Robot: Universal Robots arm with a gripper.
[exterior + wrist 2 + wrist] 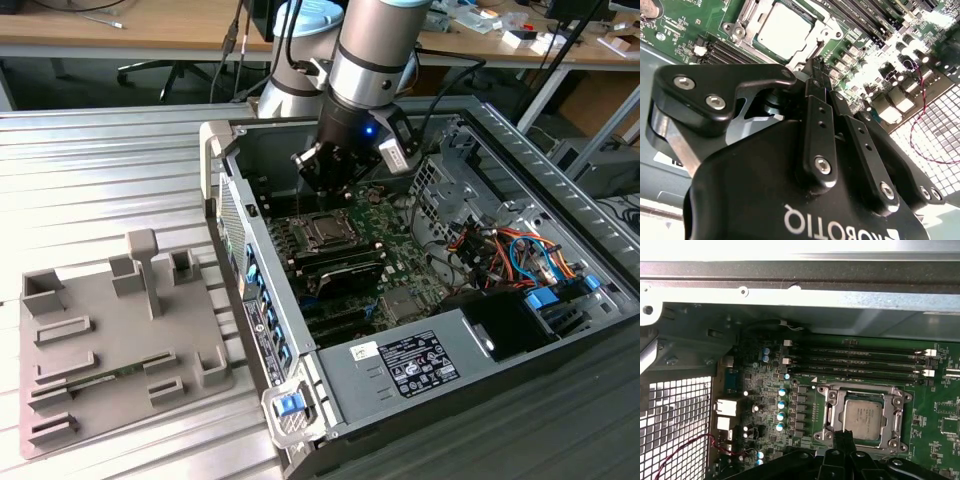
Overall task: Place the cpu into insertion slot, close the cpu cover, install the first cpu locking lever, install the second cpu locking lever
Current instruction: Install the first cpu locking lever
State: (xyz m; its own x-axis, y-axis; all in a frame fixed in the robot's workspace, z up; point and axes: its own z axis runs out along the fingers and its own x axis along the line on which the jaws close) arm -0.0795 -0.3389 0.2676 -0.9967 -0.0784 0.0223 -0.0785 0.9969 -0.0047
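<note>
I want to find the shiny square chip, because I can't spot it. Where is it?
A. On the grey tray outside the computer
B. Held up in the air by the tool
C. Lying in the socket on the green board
C: in the first wrist view the cpu lies flat in the socket on the green board, with the cpu cover framing it, and the tool sits at the socket's edge.

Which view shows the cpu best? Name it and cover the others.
The first wrist view: the cpu faces the camera nearly squarely, its grey top evenly lit inside the cpu cover. The second wrist view shows it slanted and washed pale by glare. The exterior view shows it far off, below the arm.
</note>
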